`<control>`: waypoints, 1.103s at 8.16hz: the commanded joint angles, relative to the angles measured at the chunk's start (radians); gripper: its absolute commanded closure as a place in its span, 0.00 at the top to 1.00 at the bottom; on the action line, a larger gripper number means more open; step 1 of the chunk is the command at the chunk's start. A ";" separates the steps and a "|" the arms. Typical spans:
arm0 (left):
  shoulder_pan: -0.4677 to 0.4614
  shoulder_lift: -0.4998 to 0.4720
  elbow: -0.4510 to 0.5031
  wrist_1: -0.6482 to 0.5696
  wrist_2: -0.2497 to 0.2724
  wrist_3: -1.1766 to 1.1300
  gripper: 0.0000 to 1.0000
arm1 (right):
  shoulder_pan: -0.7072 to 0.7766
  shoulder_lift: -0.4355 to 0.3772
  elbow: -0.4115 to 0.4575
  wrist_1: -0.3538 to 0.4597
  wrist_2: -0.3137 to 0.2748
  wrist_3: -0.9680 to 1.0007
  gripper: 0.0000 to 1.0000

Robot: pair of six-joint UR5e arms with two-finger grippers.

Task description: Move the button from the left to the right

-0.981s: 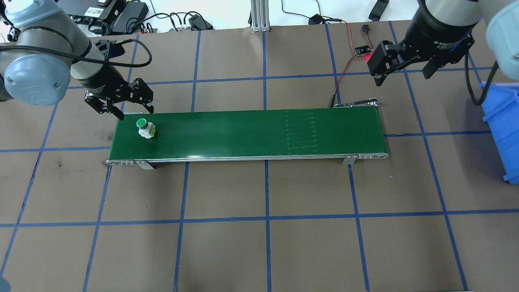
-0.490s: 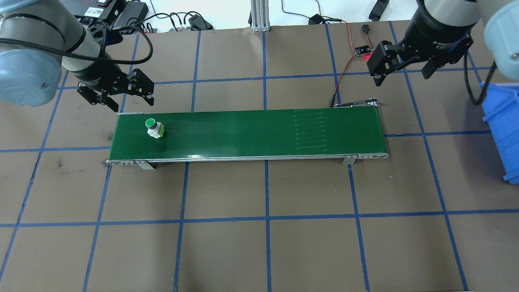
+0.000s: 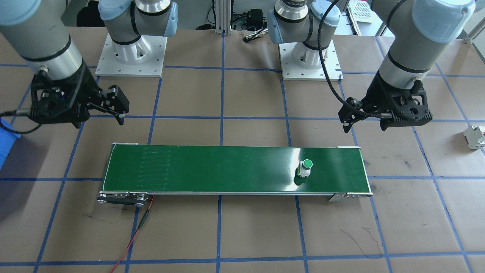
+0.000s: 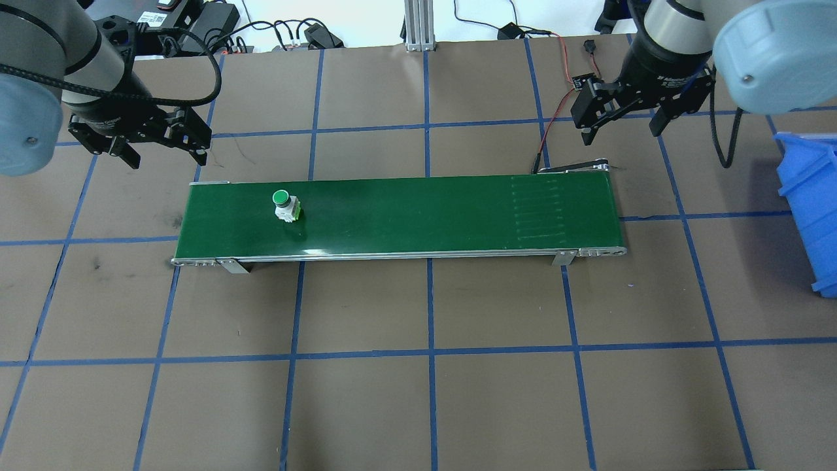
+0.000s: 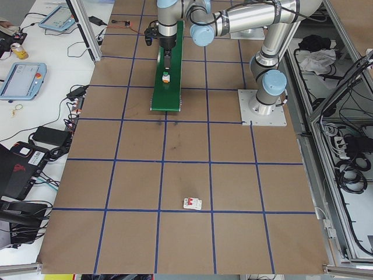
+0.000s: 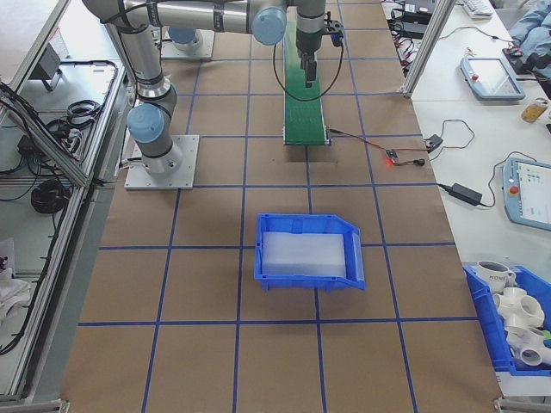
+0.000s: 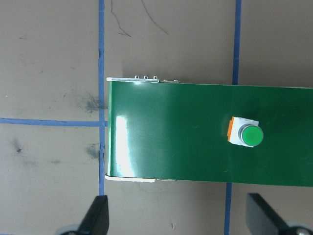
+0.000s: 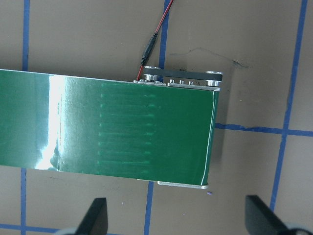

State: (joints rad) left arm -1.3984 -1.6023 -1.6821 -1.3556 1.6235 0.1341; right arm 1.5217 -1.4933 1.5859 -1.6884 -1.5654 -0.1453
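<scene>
The button (image 4: 286,204), green-capped on a white body, stands upright on the left part of the green conveyor belt (image 4: 425,216). It also shows in the front view as the button (image 3: 305,168) and in the left wrist view as the button (image 7: 244,133) on the belt (image 7: 171,132). My left gripper (image 4: 165,150) hangs open and empty behind the belt's left end, apart from the button. Over the table behind the belt's right end, my right gripper (image 4: 621,127) is open and empty too. Its wrist view shows only the belt's bare right end (image 8: 122,127).
A blue bin (image 4: 811,209) stands at the right edge of the table. A red wire (image 4: 556,111) runs from a small lit sensor board to the belt's right end. A white breaker block (image 3: 475,137) lies on the table far out on my left.
The button has travelled rightwards along the belt. My left gripper has drawn back from the belt, leftwards and away. My right gripper has shifted left, nearer the belt's right end.
</scene>
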 commanded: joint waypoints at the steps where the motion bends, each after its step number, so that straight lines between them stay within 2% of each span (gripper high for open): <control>1: 0.004 0.015 0.019 -0.010 0.024 0.008 1.00 | 0.000 0.095 0.012 -0.062 0.048 0.007 1.00; 2: 0.007 0.010 0.051 -0.029 0.094 0.048 1.00 | 0.000 0.123 0.029 -0.094 0.048 0.009 1.00; 3: 0.007 0.012 0.102 -0.116 0.139 0.059 1.00 | 0.000 0.126 0.052 -0.127 0.050 0.010 1.00; 5: 0.006 0.008 0.162 -0.143 0.141 0.067 1.00 | 0.000 0.161 0.072 -0.187 0.117 0.029 1.00; 7: -0.001 0.018 0.160 -0.143 0.163 0.067 1.00 | -0.017 0.162 0.095 -0.182 0.165 0.093 0.99; 9: -0.001 0.044 0.153 -0.142 0.165 0.067 1.00 | -0.022 0.157 0.097 -0.182 0.169 0.162 0.99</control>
State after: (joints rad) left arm -1.3983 -1.5814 -1.5244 -1.4980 1.7849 0.2007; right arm 1.5062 -1.3333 1.6778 -1.8697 -1.4098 -0.0417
